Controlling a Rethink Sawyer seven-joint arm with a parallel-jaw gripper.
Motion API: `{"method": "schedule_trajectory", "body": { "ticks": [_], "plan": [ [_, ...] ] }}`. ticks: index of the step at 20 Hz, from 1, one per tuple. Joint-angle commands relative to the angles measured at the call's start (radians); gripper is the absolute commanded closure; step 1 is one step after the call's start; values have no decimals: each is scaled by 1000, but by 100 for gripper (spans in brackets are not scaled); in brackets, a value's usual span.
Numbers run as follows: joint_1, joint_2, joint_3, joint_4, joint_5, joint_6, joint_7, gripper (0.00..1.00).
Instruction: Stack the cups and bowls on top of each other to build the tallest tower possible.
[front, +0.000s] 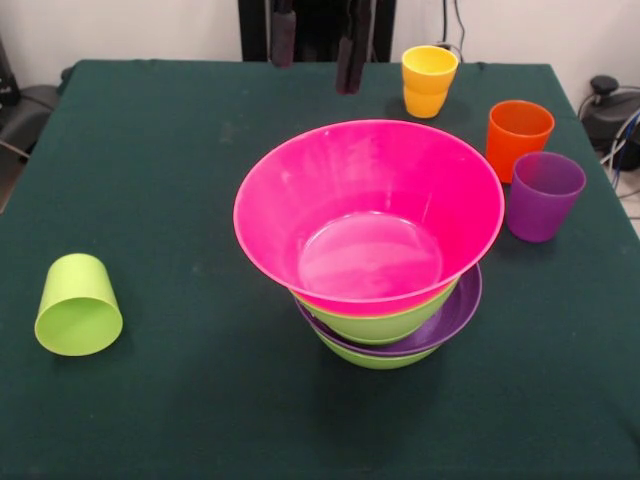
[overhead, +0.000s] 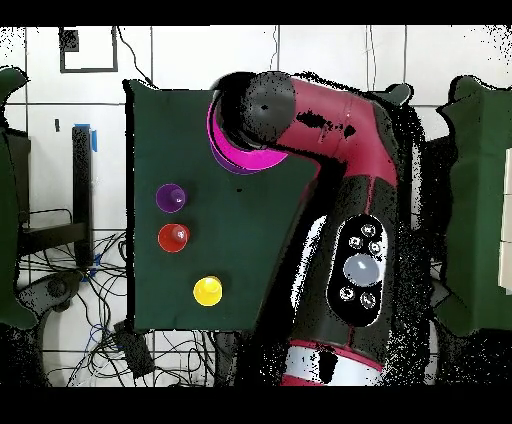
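Observation:
The tower stands mid-table: the wide pink bowl (front: 368, 210) on top, then a lime green bowl (front: 385, 322), the shallow purple bowl (front: 462, 305) and another lime green bowl (front: 372, 358). The small red bowl is out of view. My gripper (front: 316, 45) hangs open and empty above the tower. The yellow-orange cup (front: 428, 80), orange cup (front: 517, 138) and purple cup (front: 543, 195) stand upright at the right. The lime green cup (front: 78, 305) lies on its side at the left. In the overhead view my arm (overhead: 330, 140) covers most of the pink bowl (overhead: 222, 150).
The dark green table (front: 160, 150) ends close to the purple cup on the right. Cables and a black device (front: 608, 100) lie beyond that edge. The overhead view shows the purple cup (overhead: 170, 197), orange cup (overhead: 173, 237) and yellow-orange cup (overhead: 207, 291) in a row.

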Motion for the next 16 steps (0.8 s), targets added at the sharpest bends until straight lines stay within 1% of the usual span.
{"method": "schedule_trajectory", "body": {
  "ticks": [1, 7, 12, 16],
  "plan": [
    [-6, -45, 79, 111, 36, 15, 90, 0],
    [28, -54, 57, 159, 46, -40, 139, 0],
    [45, -50, 39, 160, 53, -51, 161, 0],
    [67, -54, 27, 189, 63, -82, 185, 0]
  ]
}}
